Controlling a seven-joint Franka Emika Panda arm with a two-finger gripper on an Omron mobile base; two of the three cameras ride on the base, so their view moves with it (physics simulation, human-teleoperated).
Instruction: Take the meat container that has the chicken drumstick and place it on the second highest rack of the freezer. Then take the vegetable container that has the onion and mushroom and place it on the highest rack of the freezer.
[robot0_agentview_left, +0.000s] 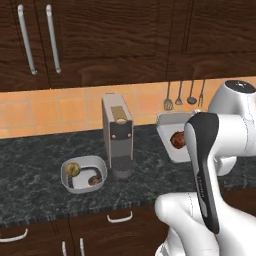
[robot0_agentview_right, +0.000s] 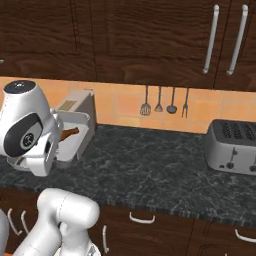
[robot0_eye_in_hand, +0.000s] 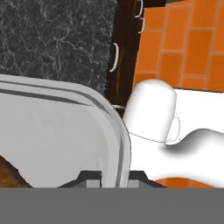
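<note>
My gripper (robot0_eye_in_hand: 114, 177) is shut on the rim of the white meat container (robot0_eye_in_hand: 52, 131), one fingertip on each side of the wall. The container (robot0_agentview_left: 169, 131) hangs tilted above the dark counter, to the right of the coffee machine. The reddish-brown chicken drumstick (robot0_agentview_left: 177, 140) lies inside it, also seen in the right base view as the drumstick (robot0_agentview_right: 68, 133) in the container (robot0_agentview_right: 80, 131). The vegetable container (robot0_agentview_left: 84, 164) sits on the counter left of the machine, holding the onion (robot0_agentview_left: 73, 169) and mushroom (robot0_agentview_left: 94, 180). The freezer and its racks are out of view.
A grey coffee machine (robot0_agentview_left: 118, 135) stands between the two containers. A toaster (robot0_agentview_right: 234, 146) sits at the right end of the counter (robot0_agentview_right: 150, 160). Utensils (robot0_agentview_right: 165, 102) hang on the orange tile wall. Dark wood cabinets (robot0_agentview_left: 100, 40) run overhead.
</note>
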